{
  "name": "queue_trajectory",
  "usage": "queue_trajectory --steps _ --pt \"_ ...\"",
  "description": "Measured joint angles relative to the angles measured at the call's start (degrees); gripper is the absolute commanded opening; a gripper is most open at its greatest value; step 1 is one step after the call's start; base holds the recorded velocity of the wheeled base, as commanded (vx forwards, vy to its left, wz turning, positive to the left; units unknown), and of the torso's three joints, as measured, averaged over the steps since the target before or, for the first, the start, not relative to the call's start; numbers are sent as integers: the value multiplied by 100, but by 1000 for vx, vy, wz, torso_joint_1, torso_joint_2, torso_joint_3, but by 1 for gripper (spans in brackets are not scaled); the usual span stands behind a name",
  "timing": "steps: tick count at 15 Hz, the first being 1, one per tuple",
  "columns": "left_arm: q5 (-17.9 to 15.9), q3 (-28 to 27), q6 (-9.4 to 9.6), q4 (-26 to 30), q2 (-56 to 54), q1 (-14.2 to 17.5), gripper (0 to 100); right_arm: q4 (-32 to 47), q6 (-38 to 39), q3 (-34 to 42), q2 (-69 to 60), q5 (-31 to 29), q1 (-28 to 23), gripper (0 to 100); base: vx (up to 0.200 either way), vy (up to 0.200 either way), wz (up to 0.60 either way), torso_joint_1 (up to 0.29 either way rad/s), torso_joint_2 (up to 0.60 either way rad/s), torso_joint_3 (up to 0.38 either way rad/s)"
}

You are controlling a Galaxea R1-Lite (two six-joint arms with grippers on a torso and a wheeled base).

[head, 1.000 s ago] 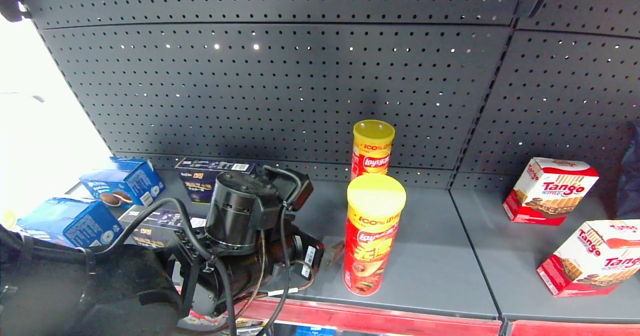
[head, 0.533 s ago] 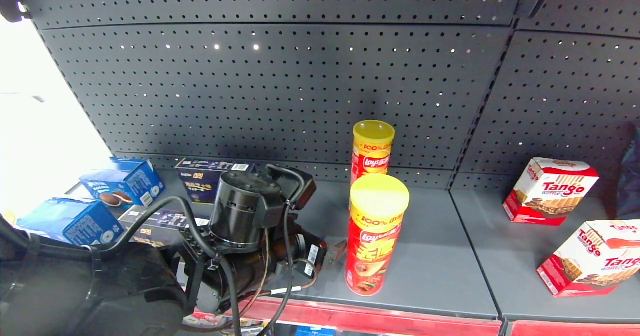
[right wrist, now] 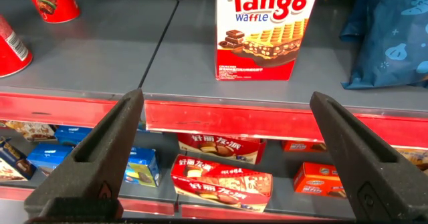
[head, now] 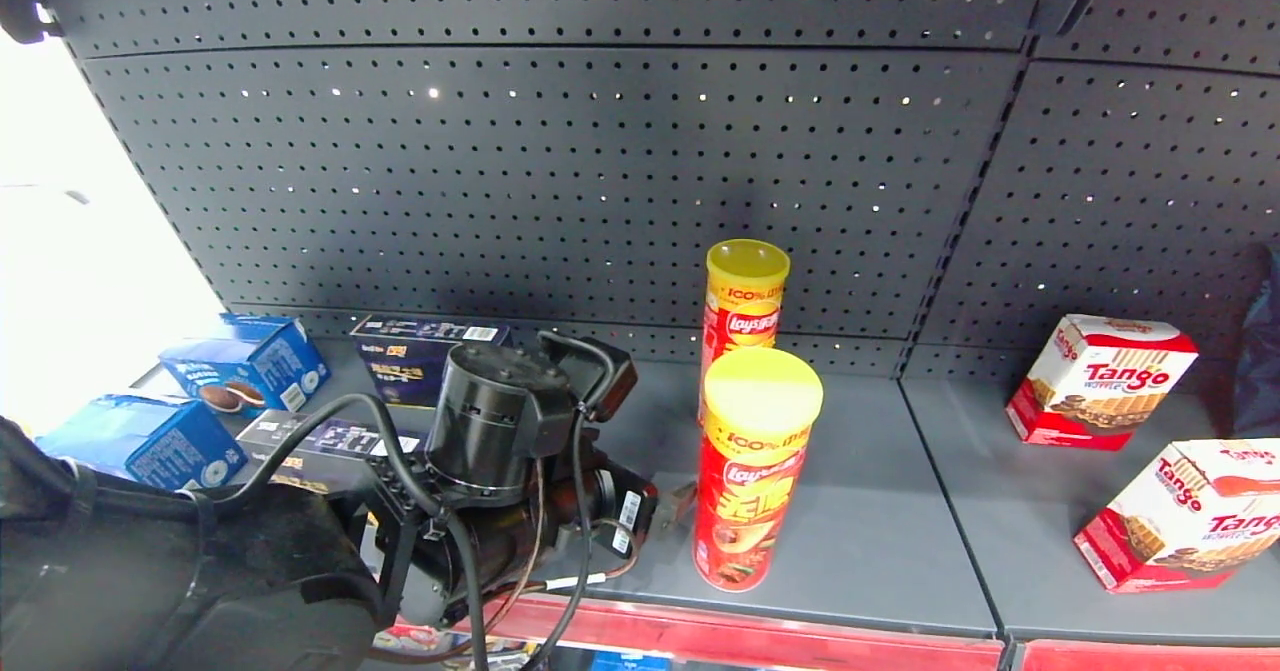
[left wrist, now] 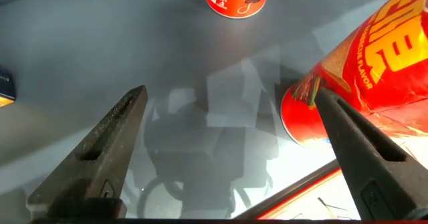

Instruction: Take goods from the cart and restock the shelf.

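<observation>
Beside the front can (head: 755,471), already standing upright on the shelf (head: 880,521), hovering with left gripper (left wrist: 227,93) wide open and empty, right gripper (right wrist: 227,98) gaping too, likely needing more cart trips.

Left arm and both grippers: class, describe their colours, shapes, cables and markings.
The left arm is black, with a cylindrical housing, looping black cables, thin reddish wires and white barcode labels. The left gripper and right gripper each have two dark grey, rough, tapering fingers.
</observation>
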Motion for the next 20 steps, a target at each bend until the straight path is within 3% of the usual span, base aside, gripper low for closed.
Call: queue_trajectory --steps 3,9,13,20 --pt "10 -7 16 6 24 5 100 2 0 0 0 -1 0 100 0 0 0 0 0 0" --pt "73 246 345 -20 -61 -118 100 0 0 0 0 -1 0 100 0 0 0 0 0 0" --pt "76 207 356 -27 -82 -204 100 2 0 0 0 0 0 100 0 0 0 0 0 0" --pt "177 166 315 -44 -60 44 100 2 0 0 0 -1 0 100 0 0 0 0 0 0"
